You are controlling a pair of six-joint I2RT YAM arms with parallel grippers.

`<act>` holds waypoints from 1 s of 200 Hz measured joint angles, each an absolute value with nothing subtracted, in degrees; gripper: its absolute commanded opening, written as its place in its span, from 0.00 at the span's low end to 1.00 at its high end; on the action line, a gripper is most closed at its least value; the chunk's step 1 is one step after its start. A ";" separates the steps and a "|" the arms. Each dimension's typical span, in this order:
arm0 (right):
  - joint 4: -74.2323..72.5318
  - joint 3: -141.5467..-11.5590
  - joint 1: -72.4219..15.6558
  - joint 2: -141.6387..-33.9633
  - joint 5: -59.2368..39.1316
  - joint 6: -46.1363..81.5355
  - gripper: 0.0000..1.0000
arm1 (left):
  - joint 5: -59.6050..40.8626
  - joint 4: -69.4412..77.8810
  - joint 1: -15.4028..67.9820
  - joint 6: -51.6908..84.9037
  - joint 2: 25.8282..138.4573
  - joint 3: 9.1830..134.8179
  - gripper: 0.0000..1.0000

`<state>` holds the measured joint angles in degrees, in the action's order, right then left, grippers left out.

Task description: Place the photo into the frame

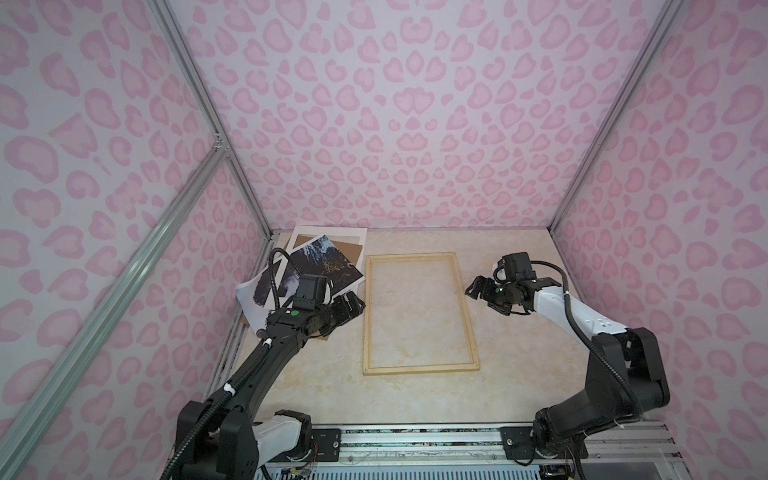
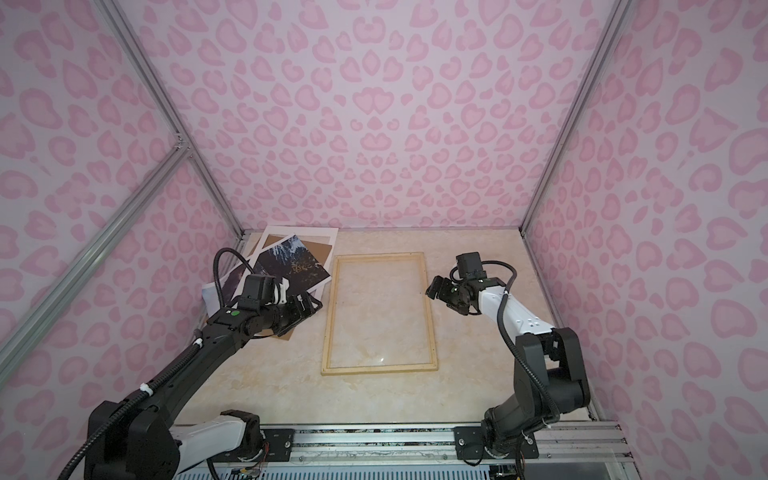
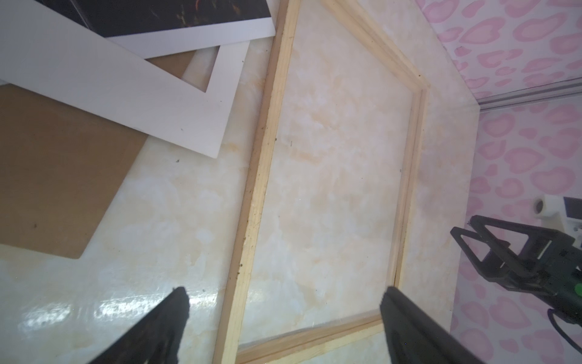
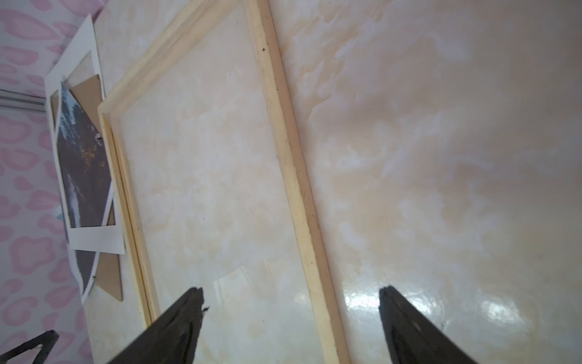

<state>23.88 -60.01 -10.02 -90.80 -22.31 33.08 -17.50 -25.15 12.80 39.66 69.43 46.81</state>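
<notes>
The photo [image 1: 332,266] lies face up at the upper left of the worktop [image 1: 519,374] in both top views. It sits skewed through a white mat board [image 1: 332,231] and over a brown backing board [image 3: 56,176], and is not yet in the frame [image 1: 419,369].

1. Left end effector [image 1: 356,305]: the jaws are wide and hold nothing. It hovers over the near edge of the stack, just beside the frame's left strip. In the left wrist view both fingertips [image 3: 176,302] straddle that strip.
2. Right end effector [image 1: 478,297]: the jaws are wide and empty. It hovers just beside the frame's right strip. In the right wrist view that strip runs between the fingertips [image 4: 195,296].
3. Frame: it lies flat at centre and empty, and the worktop shows through the clear pane. The inner step faces up, so it is probably back side up to receive the print.
4. Stack: it is probably set aside to keep the frame opening free. The photo is threaded through the mat, with part of the mat over it.

Surface: glossy cream marble pattern with glare patches. Enclosure: walls [image 1: 415,124] printed with pink blotches, held by aluminium profiles [image 1: 199,95].
</notes>
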 measured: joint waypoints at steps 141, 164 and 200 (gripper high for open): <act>24.71 -86.67 -11.51 -121.08 -19.57 29.30 0.70 | -17.89 -18.17 19.11 39.44 89.12 47.53 0.98; 25.54 -88.55 -11.27 -121.43 -19.77 29.45 0.78 | -18.26 -17.19 19.64 39.46 90.00 47.53 0.98; 27.22 -98.70 -9.72 -125.49 -19.90 30.11 0.82 | -19.00 -15.38 20.01 39.92 91.46 47.62 0.98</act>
<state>27.22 -98.70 -9.72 -125.49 -19.90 30.11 -19.00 -15.38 20.01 39.92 91.46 47.62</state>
